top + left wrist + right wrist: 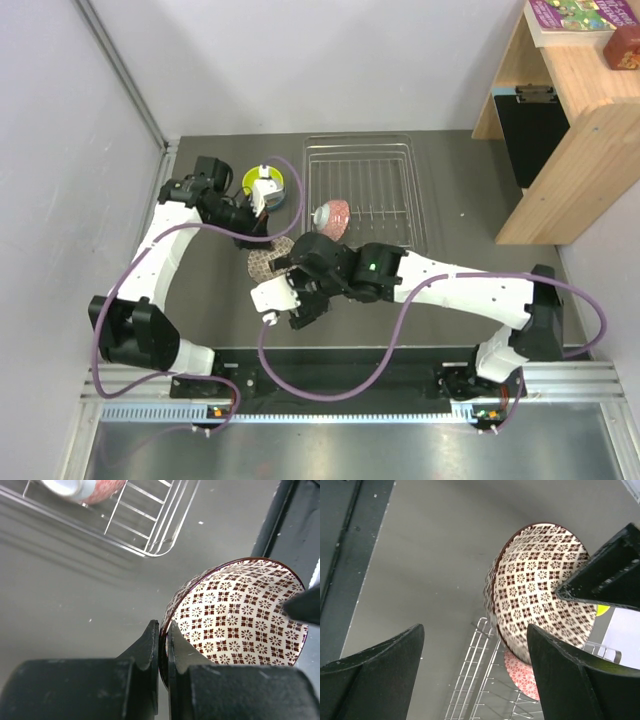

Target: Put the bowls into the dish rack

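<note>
A white bowl with a brownish pattern (240, 615) hangs tilted over the table, just off the rack's near left corner. My left gripper (162, 625) is shut on its rim, one finger inside and one outside. This bowl (540, 585) lies beyond my right gripper (475, 630), which is open with nothing between its fingers. From above, the left gripper (268, 238) and right gripper (285, 290) meet around the bowl (265, 264). A pinkish-red patterned bowl (332, 215) leans in the silver wire dish rack (385, 160). A lime-yellow bowl (252, 176) sits left of the rack.
The left arm's finger (605, 570) crosses the right wrist view at the bowl's rim. The rack's corner wires (475, 680) lie under the bowl. A wooden shelf unit (570, 130) stands at the far right. Purple cables loop near both arms.
</note>
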`<state>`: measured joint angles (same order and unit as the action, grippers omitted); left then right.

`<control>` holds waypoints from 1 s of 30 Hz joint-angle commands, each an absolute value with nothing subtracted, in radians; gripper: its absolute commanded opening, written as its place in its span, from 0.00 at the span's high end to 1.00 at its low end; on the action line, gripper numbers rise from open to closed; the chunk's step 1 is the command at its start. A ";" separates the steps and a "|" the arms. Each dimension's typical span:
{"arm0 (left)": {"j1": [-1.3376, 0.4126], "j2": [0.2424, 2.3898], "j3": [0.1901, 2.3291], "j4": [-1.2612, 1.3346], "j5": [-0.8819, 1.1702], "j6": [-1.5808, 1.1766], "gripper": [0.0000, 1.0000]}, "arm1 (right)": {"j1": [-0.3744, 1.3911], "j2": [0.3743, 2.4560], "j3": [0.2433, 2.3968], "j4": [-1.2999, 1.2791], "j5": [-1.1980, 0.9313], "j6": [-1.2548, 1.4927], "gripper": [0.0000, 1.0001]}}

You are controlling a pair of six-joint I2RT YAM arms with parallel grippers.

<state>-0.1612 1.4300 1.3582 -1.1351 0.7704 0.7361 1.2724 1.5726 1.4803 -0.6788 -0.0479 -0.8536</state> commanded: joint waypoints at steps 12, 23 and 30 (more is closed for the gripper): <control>-0.179 1.379 1.378 -1.232 0.859 0.769 1.00 | 1.331 1.712 1.519 -0.586 0.153 -0.893 0.75; -0.179 1.388 1.338 -1.186 0.861 0.747 0.46 | 1.355 1.727 1.488 -0.583 0.209 -0.911 1.00; -0.178 1.322 1.292 -0.945 0.801 0.552 0.01 | 1.356 1.730 1.488 -0.615 0.155 -0.891 1.00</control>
